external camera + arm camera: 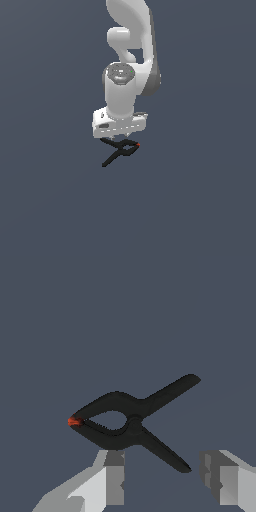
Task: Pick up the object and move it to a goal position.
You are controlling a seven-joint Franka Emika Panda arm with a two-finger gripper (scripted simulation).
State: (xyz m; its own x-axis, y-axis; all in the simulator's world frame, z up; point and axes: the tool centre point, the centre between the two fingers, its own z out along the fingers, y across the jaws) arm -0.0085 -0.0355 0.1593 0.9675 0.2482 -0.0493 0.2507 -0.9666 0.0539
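The clamp (120, 150) lies flat on the grey desk (50, 200), directly under the white gripper (120, 136). In the wrist view the clamp (131, 423) shows its looped head with a small red-orange tip (75, 421) at one end and two thin handles splayed apart at the other. Lying on its side like this, it offers its narrow middle, where the handles cross, as the likeliest place to grip.

The gripper (165, 478) hangs straight down from the arm (131, 45), low over the clamp, which suits a grasp from above. Its two fingers (112, 476) stand spread apart, with one handle's end reaching toward the gap between them. The jaws are released and hold nothing. Whether either finger touches the clamp cannot be told; in the wrist view they appear clear of it, though the exterior view has the gripper's underside very near.

By this reading the pickup is not yet made, and no goal marker is visible in either view.
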